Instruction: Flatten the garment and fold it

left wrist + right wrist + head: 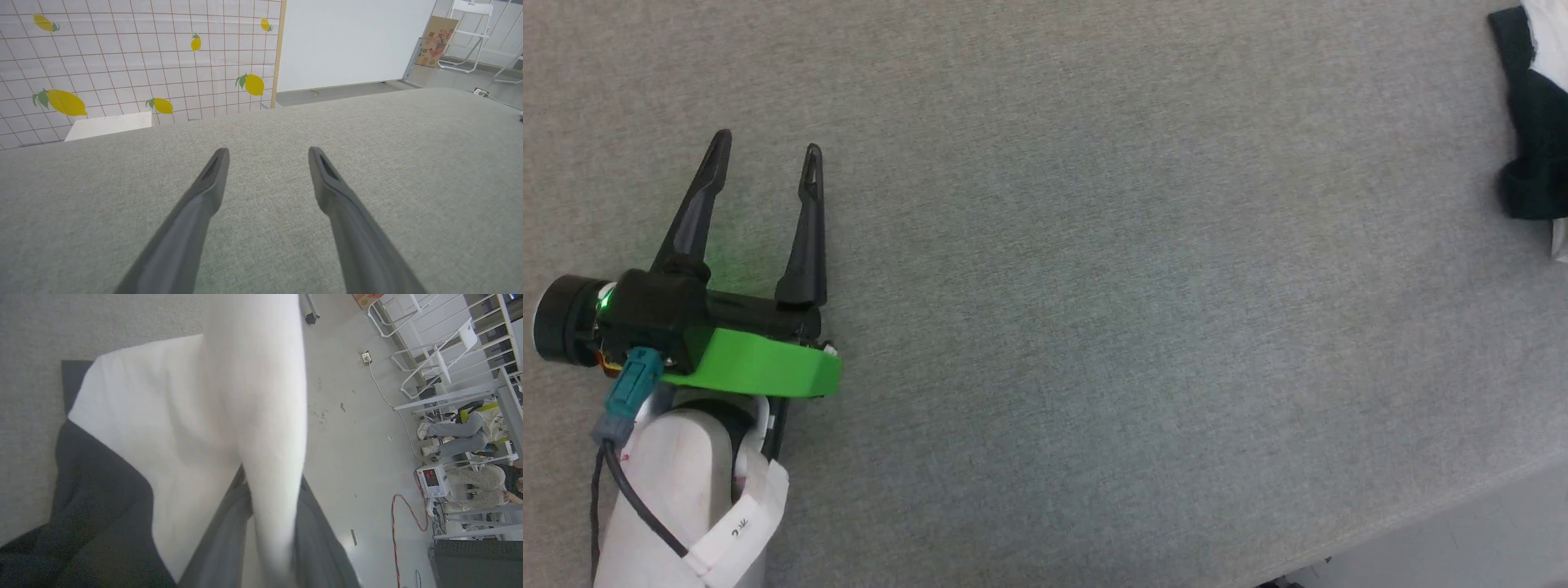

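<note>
The garment [163, 428] is a white T-shirt with black sleeves. In the right wrist view it lies bunched on the grey table, and a thick white fold of it runs up between the fingers of my right gripper [271, 479], which is opening. A black sleeve [94, 506] spreads at the lower left. In the head view a part of the garment [1535, 122] shows at the far right edge. My left gripper [768, 142] hovers open and empty over bare table at the left, far from the cloth; its parted fingers [204, 192] hold nothing.
The grey fabric-covered table [1094, 286] ends at a front right edge, with pale floor [1462, 539] beyond it. Past the table stand a lemon-print tiled wall [122, 61] and a white folding chair [470, 36]. People sit by equipment and cables on the floor [470, 437].
</note>
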You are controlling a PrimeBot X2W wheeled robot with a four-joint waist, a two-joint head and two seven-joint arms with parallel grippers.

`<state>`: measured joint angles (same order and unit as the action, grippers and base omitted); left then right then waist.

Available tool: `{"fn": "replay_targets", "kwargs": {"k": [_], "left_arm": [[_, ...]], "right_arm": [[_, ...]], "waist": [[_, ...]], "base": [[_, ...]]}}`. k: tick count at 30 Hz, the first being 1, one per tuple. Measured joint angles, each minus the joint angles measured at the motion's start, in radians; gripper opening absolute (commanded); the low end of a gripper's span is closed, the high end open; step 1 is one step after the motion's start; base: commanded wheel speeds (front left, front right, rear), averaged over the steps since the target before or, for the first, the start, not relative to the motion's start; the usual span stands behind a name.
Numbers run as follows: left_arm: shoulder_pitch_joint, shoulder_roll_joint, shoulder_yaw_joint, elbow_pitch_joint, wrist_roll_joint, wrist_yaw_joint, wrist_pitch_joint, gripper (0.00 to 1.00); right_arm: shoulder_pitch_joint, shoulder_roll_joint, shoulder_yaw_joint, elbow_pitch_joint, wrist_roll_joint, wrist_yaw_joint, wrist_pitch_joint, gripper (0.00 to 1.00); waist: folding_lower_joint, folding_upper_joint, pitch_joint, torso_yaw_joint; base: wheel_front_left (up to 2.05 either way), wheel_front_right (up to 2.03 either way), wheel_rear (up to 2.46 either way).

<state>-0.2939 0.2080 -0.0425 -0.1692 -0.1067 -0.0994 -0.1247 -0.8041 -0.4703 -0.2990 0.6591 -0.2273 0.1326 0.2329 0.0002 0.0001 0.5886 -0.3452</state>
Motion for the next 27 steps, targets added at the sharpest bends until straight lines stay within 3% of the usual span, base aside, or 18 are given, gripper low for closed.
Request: {"fn": "replay_targets", "kwargs": {"k": [8, 15, 23, 27], "left_arm": [[0.003, -0.022, -0.010, 0.054, -0.011, 0.005, -0.046, 1.00], [0.039, -0.073, -0.015, 0.158, -0.060, 0.019, -0.101, 1.00], [0.097, -0.115, -0.023, 0.260, -0.106, 0.023, -0.126, 1.00], [0.120, -0.126, -0.027, 0.291, -0.115, 0.031, -0.129, 1.00]], "right_arm": [[-0.047, -0.016, -0.008, 0.063, -0.040, 0.000, -0.185, 1.00], [-0.051, -0.010, 0.110, 0.076, 0.119, 0.000, -0.304, 1.00], [0.108, 0.041, 0.226, -0.130, 0.392, 0.000, -0.384, 1.00], [0.250, 0.097, 0.230, -0.294, 0.440, 0.000, -0.389, 1.00]], "waist": [[-0.0001, 0.0000, -0.051, 0.016], [-0.0001, 0.0000, -0.149, 0.039], [-0.0003, 0.0000, -0.289, 0.092], [-0.0003, 0.0000, -0.351, 0.129]], "base": [[0.00, 0.00, 0.00], [0.00, 0.00, 0.00], [0.00, 0.00, 0.00], [0.00, 0.00, 0.00]]}}
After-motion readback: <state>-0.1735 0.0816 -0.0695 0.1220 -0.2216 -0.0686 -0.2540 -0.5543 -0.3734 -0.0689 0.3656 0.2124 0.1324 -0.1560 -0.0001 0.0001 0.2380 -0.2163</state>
